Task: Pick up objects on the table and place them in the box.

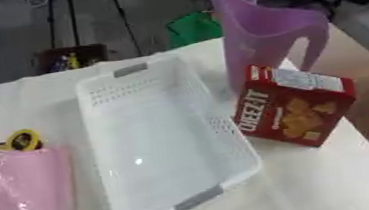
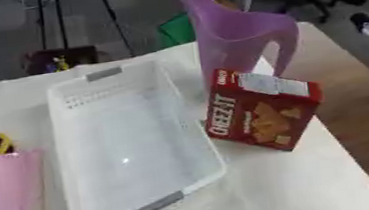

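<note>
A white perforated basket (image 1: 99, 97) with grey handles lies in the middle of the table, with nothing inside it. To its right stands a red Cheez-It cracker box (image 1: 292, 107), on its long side and turned a little. Behind that box stands a tall purple plastic pitcher (image 1: 258, 32) with its handle to the right. Left of the basket lies a pink plastic bag (image 1: 18, 190). A small yellow and black object (image 1: 21, 140) lies just above the bag. My right hand shows at the right edge of the right eye view.
The table (image 1: 321, 186) is white, and its right edge runs close past the cracker box. Beyond the far edge the floor holds a green object (image 1: 192, 27) and a dark bin (image 1: 68, 57) with small things in it.
</note>
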### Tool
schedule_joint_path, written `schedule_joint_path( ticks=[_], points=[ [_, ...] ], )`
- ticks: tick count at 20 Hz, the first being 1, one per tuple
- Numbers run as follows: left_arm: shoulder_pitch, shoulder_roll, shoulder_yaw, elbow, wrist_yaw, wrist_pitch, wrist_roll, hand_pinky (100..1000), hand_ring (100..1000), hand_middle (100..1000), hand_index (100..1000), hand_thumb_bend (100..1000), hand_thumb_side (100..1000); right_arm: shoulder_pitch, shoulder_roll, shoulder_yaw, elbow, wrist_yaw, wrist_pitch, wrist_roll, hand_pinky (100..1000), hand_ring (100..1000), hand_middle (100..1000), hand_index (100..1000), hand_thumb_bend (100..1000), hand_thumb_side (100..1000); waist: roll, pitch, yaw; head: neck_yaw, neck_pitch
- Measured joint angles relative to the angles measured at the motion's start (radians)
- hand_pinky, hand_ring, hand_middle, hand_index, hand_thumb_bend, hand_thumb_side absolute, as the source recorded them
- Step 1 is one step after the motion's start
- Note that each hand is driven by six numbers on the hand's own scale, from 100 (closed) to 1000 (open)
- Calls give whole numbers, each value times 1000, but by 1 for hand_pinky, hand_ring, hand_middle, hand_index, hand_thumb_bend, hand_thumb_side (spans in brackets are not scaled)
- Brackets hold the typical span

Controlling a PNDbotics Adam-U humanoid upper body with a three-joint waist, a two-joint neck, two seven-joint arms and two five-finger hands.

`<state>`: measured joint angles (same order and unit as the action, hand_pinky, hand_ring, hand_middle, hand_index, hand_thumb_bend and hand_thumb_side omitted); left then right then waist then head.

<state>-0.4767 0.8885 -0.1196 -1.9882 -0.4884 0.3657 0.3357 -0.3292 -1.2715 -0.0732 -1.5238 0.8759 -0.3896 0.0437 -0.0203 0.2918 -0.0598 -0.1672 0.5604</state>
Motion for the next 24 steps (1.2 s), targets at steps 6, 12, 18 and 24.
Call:
schedule_joint_path(
  ticks=[6,12,18,24],
  points=[
    [-9,-7,-3,0,5,-3,-4,832,879,904,959,100,965,4,-1,42,-1,-48,-36,20,862,937,950,985,229,1000,1,0,6,0,-9],
    [-24,-9,-12,0,12,-7,-11,832,878,903,959,100,965,-26,-16,105,-14,-60,-55,24,869,941,953,990,240,1000,0,0,16,-40,-14],
    [-31,-9,-19,0,20,-9,-15,832,878,903,957,100,967,-65,-17,158,-10,-88,-69,52,884,952,940,986,338,1000,-1,3,25,-54,-17],
    [-40,-13,-25,0,24,-12,-19,831,878,902,957,100,968,-115,-15,199,24,-126,-87,102,897,963,948,1000,421,1000,-1,3,33,-65,-17]
  ],
)
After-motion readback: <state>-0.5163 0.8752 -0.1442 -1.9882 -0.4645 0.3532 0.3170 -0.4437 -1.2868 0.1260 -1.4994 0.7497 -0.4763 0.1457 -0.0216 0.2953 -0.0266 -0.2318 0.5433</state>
